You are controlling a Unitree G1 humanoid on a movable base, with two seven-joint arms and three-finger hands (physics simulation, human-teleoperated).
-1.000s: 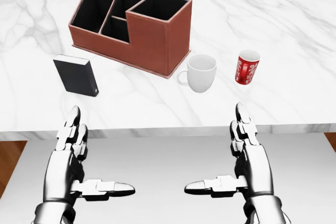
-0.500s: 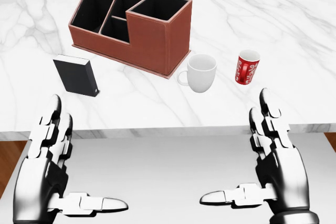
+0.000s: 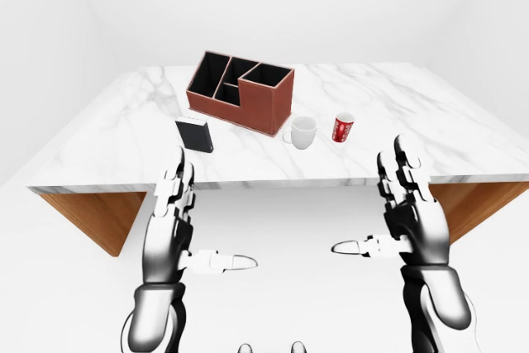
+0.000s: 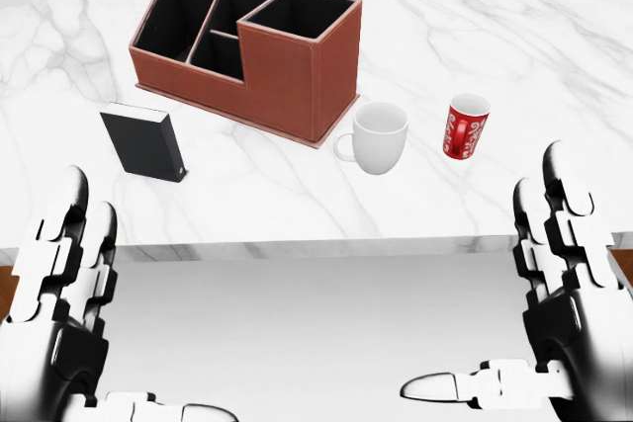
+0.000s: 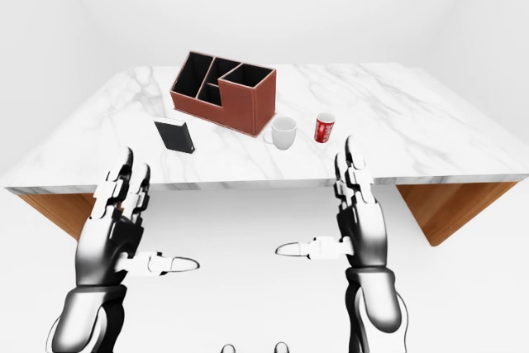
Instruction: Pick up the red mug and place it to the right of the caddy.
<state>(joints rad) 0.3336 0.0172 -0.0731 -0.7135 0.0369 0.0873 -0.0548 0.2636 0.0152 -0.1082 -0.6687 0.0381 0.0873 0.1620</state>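
The red mug (image 4: 466,126) with a white pattern stands upright on the marble table (image 4: 564,56), right of centre in the head view. The brown caddy (image 4: 247,46), with several black compartments, sits at the upper left. Between them stands a white mug (image 4: 378,137). My left hand (image 4: 148,295) and right hand (image 4: 482,269) are both open, fingers straight up and thumbs pointing inward, holding nothing. They hang below the table's near edge, short of everything on it. The right hand's fingertips (image 4: 556,157) reach up below and to the right of the red mug.
A small black box (image 4: 145,143) stands on the table, lower left of the caddy. The table's wooden underside (image 3: 91,217) shows at both sides in the eye views. White floor and walls surround the table.
Both hands have spread apart and risen nearer the head camera, the left going left, the right going right. The things on the table have not moved.
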